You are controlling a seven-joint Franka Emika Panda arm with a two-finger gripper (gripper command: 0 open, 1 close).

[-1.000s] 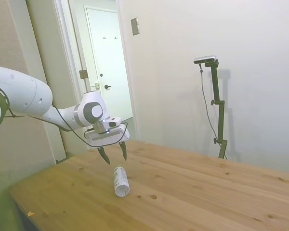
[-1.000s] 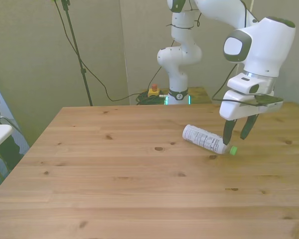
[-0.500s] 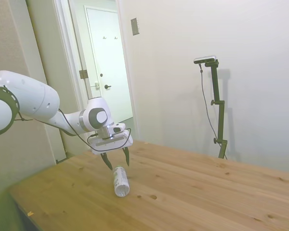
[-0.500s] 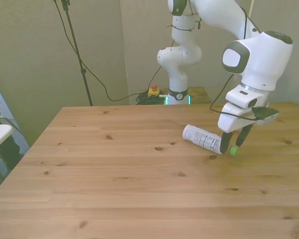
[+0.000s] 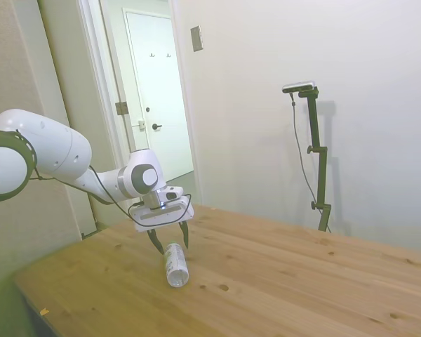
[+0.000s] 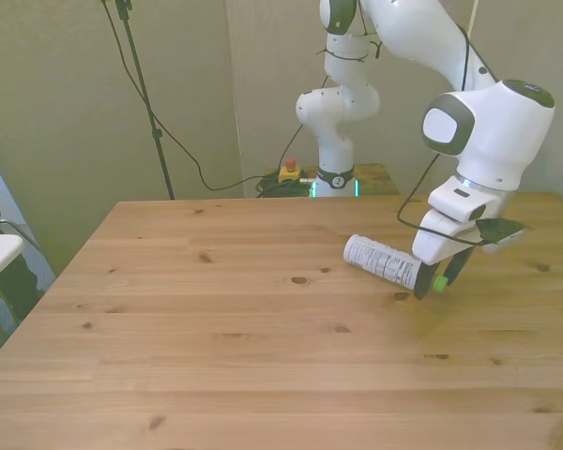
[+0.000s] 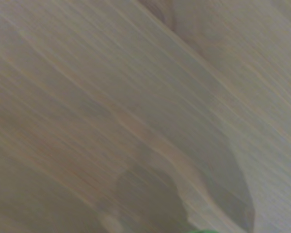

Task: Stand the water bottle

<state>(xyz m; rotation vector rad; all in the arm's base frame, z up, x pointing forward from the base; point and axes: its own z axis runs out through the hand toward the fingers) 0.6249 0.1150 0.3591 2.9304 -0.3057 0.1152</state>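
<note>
Lowered since a second ago, gripper straddles the green-capped end of the water bottle, lying flat on table. Fingers spread, gripping nothing.

water bottle lies on table, claw straddling its cap end.

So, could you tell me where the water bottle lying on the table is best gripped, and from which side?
Probably at the neck end, near the green cap, coming from above. The water bottle lies flat on the table, and the gripper already straddles that end with fingers open, so it could pivot upright.
</note>
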